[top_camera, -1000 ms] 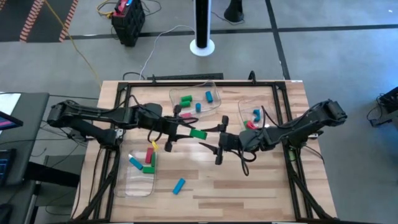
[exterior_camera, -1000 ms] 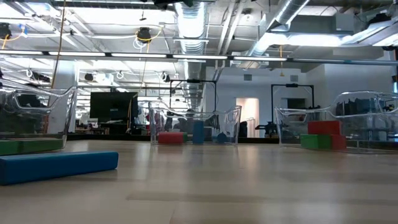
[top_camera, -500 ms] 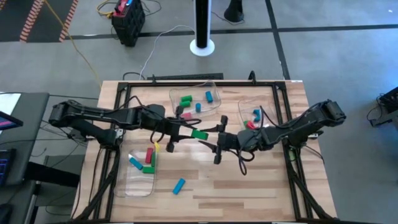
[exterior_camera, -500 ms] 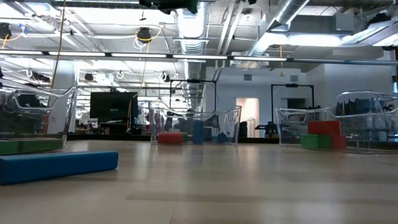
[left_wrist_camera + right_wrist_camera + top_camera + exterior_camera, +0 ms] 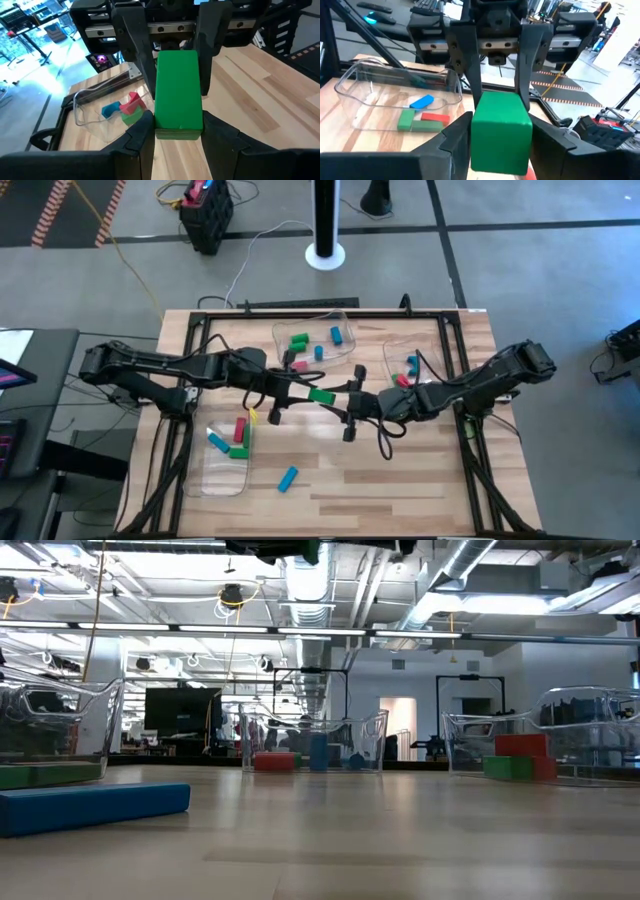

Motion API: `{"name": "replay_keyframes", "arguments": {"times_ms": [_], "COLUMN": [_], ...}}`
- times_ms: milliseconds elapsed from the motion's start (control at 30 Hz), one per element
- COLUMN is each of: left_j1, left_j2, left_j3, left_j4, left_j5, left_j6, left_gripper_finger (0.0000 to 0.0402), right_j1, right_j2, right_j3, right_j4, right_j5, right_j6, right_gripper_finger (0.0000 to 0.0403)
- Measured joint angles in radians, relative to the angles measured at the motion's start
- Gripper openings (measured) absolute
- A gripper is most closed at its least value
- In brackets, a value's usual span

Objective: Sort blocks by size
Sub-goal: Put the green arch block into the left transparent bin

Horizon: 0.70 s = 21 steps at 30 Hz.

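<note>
A green block (image 5: 320, 395) hung in the air above the middle of the wooden table (image 5: 400, 490), caught between the two arms as if being passed from one to the other. The left gripper (image 5: 178, 131) clasped one end of it, its dark fingers (image 5: 141, 137) pressed against the long sides. The right gripper (image 5: 500, 131) met it from the opposite end, its fingers bracketing the block closely; whether they were already gripping could not be told.

The block looked rigid and light, with flat, smooth faces that could slide under a weak pinch. Its flat side faces seemed the best place to hold, near the free end.

Other red, green and blue blocks lay in three clear trays: one (image 5: 312, 340) at the far edge, one (image 5: 226, 470) toward the left front, one (image 5: 392, 360) on the right. One blue block (image 5: 288, 478) lay loose on the table, just beside the left tray.
</note>
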Motion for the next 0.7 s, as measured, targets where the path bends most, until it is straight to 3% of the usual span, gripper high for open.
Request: {"name": "replay_keyframes", "arguments": {"times_ms": [700], "left_j1": [0.0], "left_j2": [-0.002], "left_j3": [0.001], "left_j4": [-0.017], "left_j5": [-0.001], "left_j6": [-0.004], "left_gripper_finger": [0.0134], "right_j1": [0.001], "right_j2": [0.0], "right_j3": [0.0], "right_j4": [0.0], "right_j5": [0.014], "right_j6": [0.007], "right_gripper_finger": [0.0164]}}
